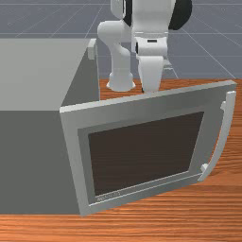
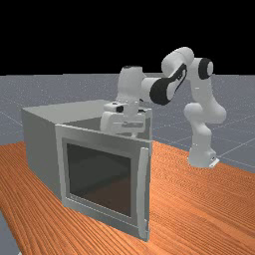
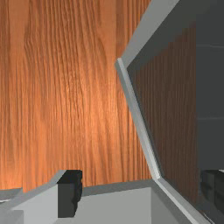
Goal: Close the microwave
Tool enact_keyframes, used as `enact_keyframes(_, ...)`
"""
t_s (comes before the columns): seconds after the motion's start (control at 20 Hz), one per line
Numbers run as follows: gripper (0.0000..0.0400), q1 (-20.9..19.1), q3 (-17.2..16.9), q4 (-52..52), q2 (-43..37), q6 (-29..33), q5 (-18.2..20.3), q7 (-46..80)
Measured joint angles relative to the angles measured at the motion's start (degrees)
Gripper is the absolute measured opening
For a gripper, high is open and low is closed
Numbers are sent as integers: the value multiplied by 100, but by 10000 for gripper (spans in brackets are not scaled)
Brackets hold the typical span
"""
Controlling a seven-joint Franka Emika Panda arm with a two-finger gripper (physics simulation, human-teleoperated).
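Beside the gripper [image 2: 124, 123], to its left in the front view, is the open mouth of the grey microwave [image 1: 28, 156]; its door [image 1: 142, 98] hangs open, swung out from the box. Gripper sits on the door's inner side, hand near the top edge; can't tell if they touch. Gripper state: released, fingers [image 3: 69, 194] spread wide, grasping nothing. Handle [image 1: 224, 142] is on the door's outer face, across the panel from the gripper, at the free edge.

Surface under the gripper: table [image 1: 165, 212], orange-brown wood, lots of fine dark grain in long streaks, a bright patch of light on it in the wrist view. Microwave stands on this same wood. Table looks darker through the door's window [image 1: 146, 153], next to the gripper. Arm base [image 2: 201, 155] is well apart from the gripper, at the far view's right.

Room beyond the gripper: grey-blue floor [image 2: 239, 129] with thin pale grid lines, running out to a straight horizon; above that, plain black background [image 2: 99, 35] in the far view.

Writing: small pale lettering [image 1: 108, 196] on the door frame, under the window, lower corner at the hinge side, outer face, so across the door from the gripper. Too small to read; brand can't be told.
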Motion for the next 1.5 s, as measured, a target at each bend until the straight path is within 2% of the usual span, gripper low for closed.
enact_keyframes(0.1, 400, 5, -7, -72, -149, 107, -25, 19)
enact_keyframes(0.25, 400, 0, 5, 274, -91, -353, 11, -14)
enact_keyframes(0.3, 400, -44, 49, 331, -68, -419, 165, -83)
enact_keyframes(0.4, 400, -9, 95, 368, -41, -414, 234, 6)
enact_keyframes(0.5, 400, 112, 125, 448, 12, -440, 173, 193)
enact_keyframes(0.55, 400, 226, 96, 602, 90, -605, -9, 346)
enact_keyframes(0.8, 400, 309, 96, 566, 69, -562, -40, 515)
enact_keyframes(0.9, 400, 296, 108, 424, -83, -361, -67, 407)
enact_keyframes(1.15, 400, 306, 102, 675, -177, -478, -98, 414)
enact_keyframes(1.3, 400, 304, 101, 1113, 92, -698, -84, 380)
enact_keyframes(1.45, 400, 307, 88, 1287, 236, -605, -111, 381)
enact_keyframes(1.5, 400, 324, 54, 1004, 140, -60, -208, 456)
